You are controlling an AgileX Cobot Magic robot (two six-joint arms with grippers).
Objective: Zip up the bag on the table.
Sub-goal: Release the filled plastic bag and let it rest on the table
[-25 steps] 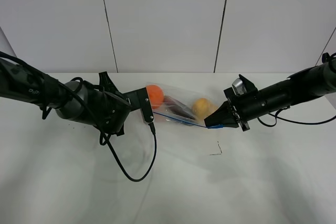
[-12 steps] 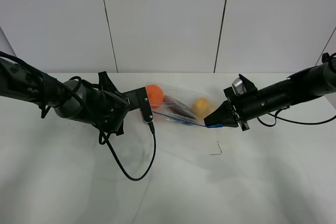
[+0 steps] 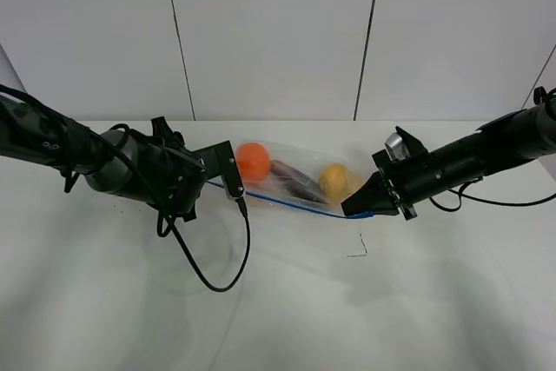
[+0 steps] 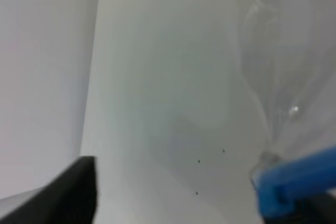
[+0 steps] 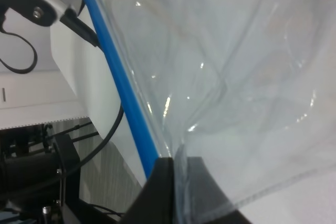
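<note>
Bag (image 3: 300, 182) rests mid-bench (image 3: 287, 301), zipper strip (image 5: 118, 77) slightly bowed between arms. Right claw (image 3: 352, 207) clamped on the strip's end corner. Left claw (image 3: 233, 187) probably at slider (image 4: 294, 182); it's opening, wrist view blurry. Run slider straight along strip while right anchors.

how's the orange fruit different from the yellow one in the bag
The orange fruit is bright orange; the yellow fruit is duller yellow. The orange fruit lies at the end of the bag near the left gripper, the yellow fruit toward the right gripper. Both are round and sit inside the clear bag.
</note>
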